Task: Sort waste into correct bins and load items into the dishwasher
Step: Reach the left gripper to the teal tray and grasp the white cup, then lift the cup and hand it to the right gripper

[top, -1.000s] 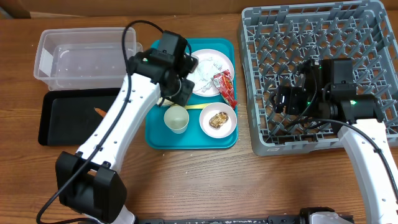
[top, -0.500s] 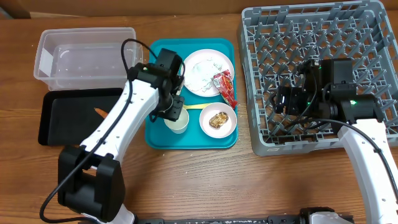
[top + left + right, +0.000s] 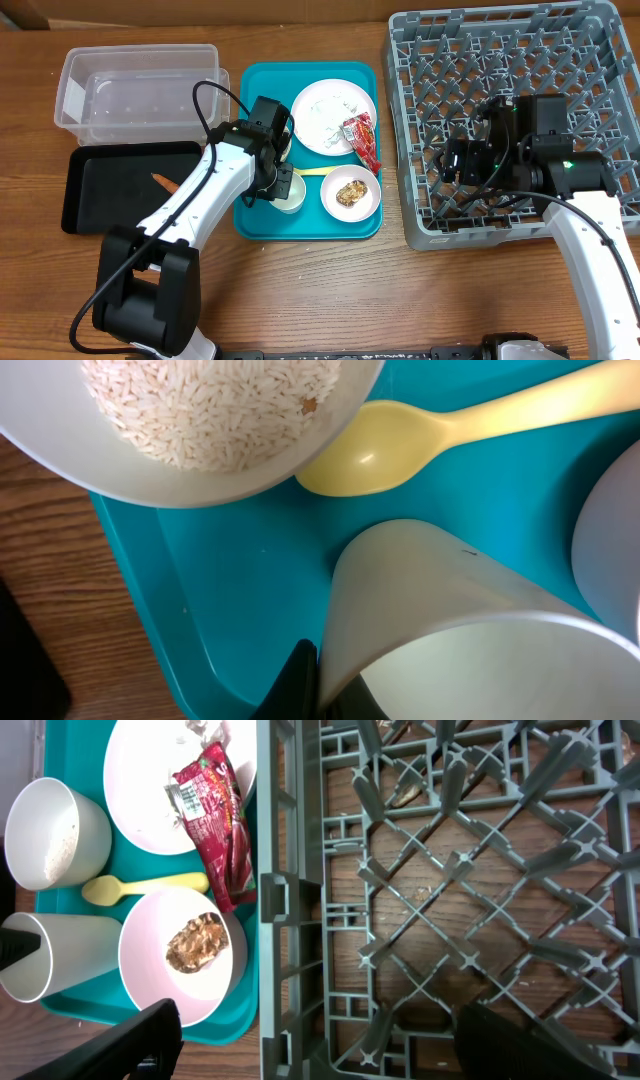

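**Overhead.** Teal tray point(image 3: 250, 215) lies on the table point(image 3: 320, 290) between the two bins at left and the grey dish rack point(image 3: 510, 60) at right. A narrow strip of wood shows between the tray edge and the rack wall. Clear tub point(image 3: 140, 90) is at the back and black tray point(image 3: 110, 205) just in front of it, their rims close. A carrot stick point(image 3: 160, 180) lies in the black tray. Left gripper point(image 3: 283, 188) is down at the white cup point(image 3: 292, 203) in the tray's near-left part. Its arm covers the tray's left strip and hides what lies there. Plate point(image 3: 330, 110) sits at the tray's far side, with the red wrapper point(image 3: 362, 140) across its right rim. Pink bowl point(image 3: 368, 207) with the brown lump point(image 3: 350, 192) is at near right, and the yellow spoon point(image 3: 322, 171) lies between plate and bowl. Right gripper point(image 3: 455, 162) hangs over the rack's left-centre, above the pegs.

**Left wrist.** The cup fills the lower right and is cut off by the frame. One black finger point(image 3: 300, 680) stands at its outer wall. The other finger shows inside the cup's rim, so the jaws are closed on its wall. The spoon's head lies just beside the cup, under the rim of the rice bowl point(image 3: 330, 440), which holds rice grains point(image 3: 200, 410). The tray's raised edge runs down the left, with wood beyond it.

**Right wrist.** The fingers point(image 3: 120, 1045) show at both lower corners, jaws wide apart, with only rack grid between them. The rack wall runs up the frame, and the tray is close on its left. The cup is partly cut off at the left edge
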Robot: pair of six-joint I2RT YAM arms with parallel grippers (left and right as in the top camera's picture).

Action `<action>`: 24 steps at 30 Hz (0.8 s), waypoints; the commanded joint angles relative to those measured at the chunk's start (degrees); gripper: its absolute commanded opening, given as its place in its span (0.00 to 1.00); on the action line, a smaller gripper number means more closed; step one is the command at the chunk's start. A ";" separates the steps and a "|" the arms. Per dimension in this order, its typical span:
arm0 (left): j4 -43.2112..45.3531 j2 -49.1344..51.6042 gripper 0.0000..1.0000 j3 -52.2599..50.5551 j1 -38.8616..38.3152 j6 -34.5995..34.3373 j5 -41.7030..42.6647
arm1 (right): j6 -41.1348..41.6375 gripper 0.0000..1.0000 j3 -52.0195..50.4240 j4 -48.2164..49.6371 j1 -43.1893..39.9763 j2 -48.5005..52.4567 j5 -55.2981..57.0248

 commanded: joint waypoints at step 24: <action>-7.37 0.26 0.04 15.21 20.98 7.21 91.89 | 3.45 0.89 1.09 37.79 12.61 0.61 -42.05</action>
